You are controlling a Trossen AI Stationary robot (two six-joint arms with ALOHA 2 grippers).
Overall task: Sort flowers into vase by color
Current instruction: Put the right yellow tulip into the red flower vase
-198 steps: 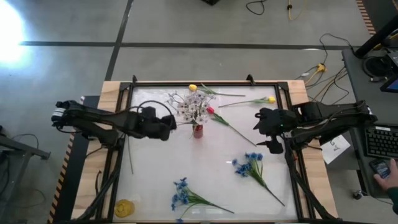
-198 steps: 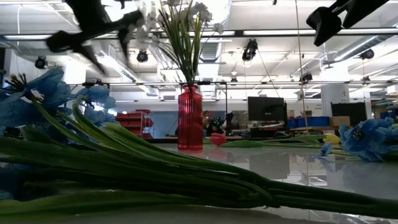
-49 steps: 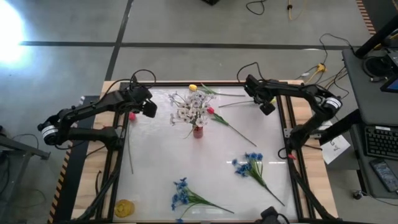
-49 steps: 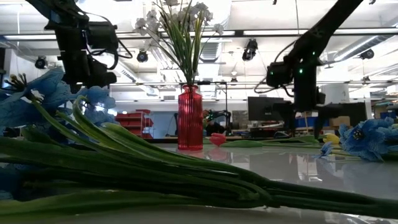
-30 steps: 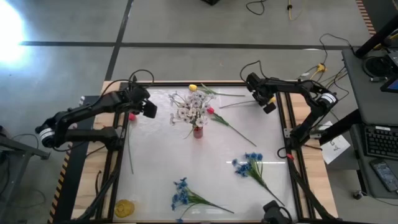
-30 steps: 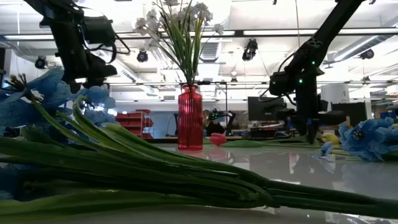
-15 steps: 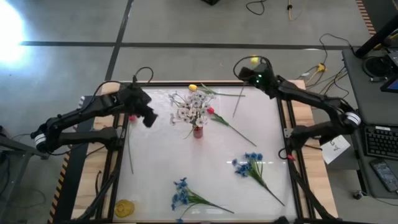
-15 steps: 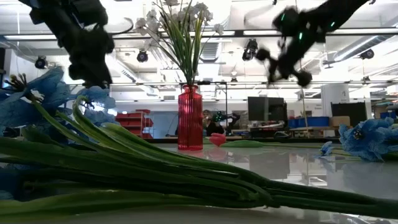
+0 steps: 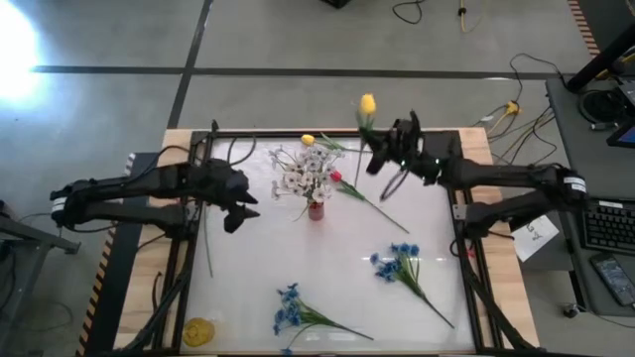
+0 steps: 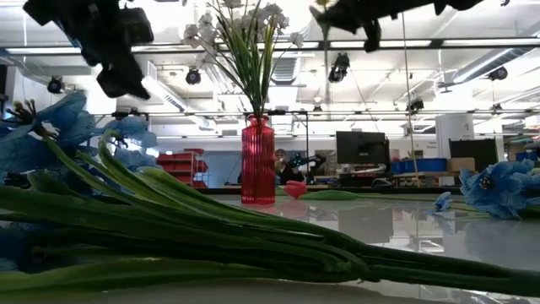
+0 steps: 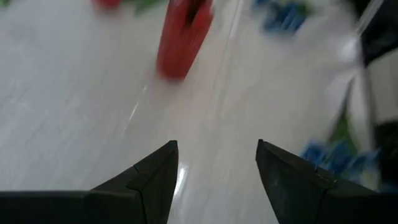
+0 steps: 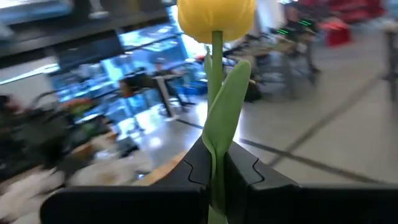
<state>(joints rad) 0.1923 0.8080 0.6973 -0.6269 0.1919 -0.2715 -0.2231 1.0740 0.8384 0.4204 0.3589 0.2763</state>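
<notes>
one yellow tulip (image 9: 367, 104) is now off the table and up in the air, clamped by its stem in the right gripper (image 9: 385, 151), whose fingers are closed tight on it. a second ago that gripper was down at the far right corner of the table (image 9: 258, 258) over the lying tulip; since then it has shut, lifted and swung toward the middle, so the pick looks done and the carry toward a vase seems under way.

in the right wrist view the tulip (image 12: 216, 18) stands straight out past the closed fingers (image 12: 193, 168), bloom away from the wrist, its leaf folded along the stem. from above its long axis runs from the gripper toward the table's far edge, bloom past that edge, stem end trailing back over the table.

one vase showing is the red vase (image 9: 316, 208) near the middle, already holding white sprays (image 9: 303, 171); a second, yellow vase is visible at the front left corner; where the yellow tulip belongs is unclear. another yellow tulip (image 9: 308, 141) lies at the far edge, a red-pink tulip (image 9: 336, 177) just beside the vase, and two blue bunches (image 9: 397, 263) nearer the front.

the left gripper (image 9: 238, 208) hangs left of the vase with its fingers (image 11: 146, 177) spread and nothing between them.
</notes>
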